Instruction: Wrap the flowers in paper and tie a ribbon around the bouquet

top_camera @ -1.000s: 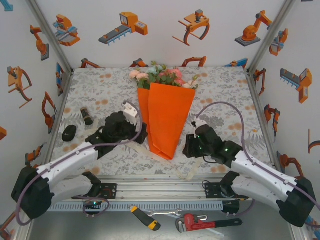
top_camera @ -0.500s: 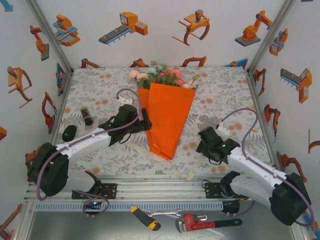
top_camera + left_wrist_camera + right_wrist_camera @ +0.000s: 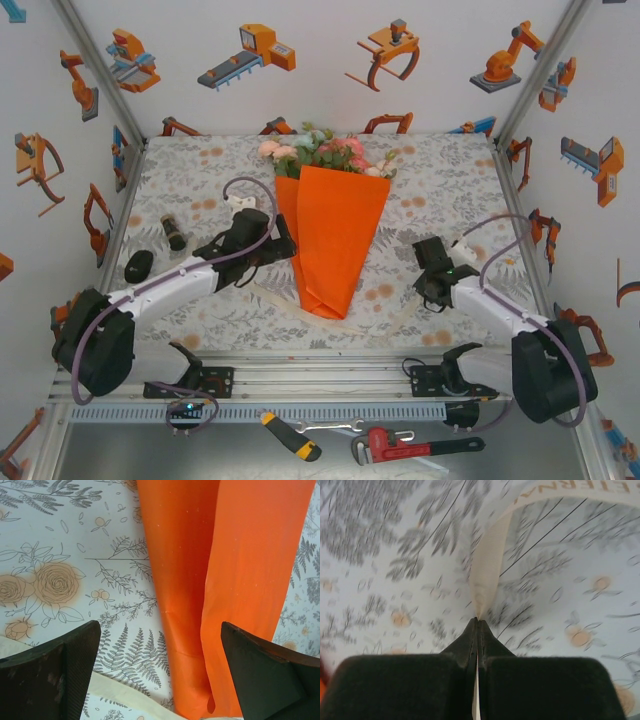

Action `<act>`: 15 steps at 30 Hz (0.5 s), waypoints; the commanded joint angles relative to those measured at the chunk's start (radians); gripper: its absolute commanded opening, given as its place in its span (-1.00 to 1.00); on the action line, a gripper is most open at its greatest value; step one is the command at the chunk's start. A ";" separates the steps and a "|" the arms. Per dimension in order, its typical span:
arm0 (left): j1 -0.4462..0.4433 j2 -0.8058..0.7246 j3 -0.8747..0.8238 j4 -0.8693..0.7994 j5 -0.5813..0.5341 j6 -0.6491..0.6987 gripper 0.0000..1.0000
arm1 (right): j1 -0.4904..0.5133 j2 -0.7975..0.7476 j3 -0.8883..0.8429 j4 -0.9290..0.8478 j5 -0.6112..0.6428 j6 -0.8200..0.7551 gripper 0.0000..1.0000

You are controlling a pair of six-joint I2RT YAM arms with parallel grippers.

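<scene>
Comparing this moment with one second earlier, I find the desk layout unchanged. The bouquet lies at centre, its orange paper folded into a cone that tapers toward the arm bases, with the flowers protruding at the far end.

Both arms have moved. The left end effector has shifted slightly but still sits just beside the cone's left edge. In its wrist view the jaws stand spread, empty, with the paper between and beyond them.

The right end effector has swung away from the cone's tip toward the right side of the desk. Its jaws are pressed together, pinching the cream ribbon, which rises from the fingertips in the blurred wrist view.

I judge that wrapping is complete and tying is under way. One ribbon end is being drawn out rightward while the left side stands ready beside the cone.
</scene>
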 commanded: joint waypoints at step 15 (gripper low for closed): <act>0.030 0.158 0.077 0.068 0.199 -0.054 0.94 | 0.064 -0.091 0.053 0.375 -0.611 -0.194 0.46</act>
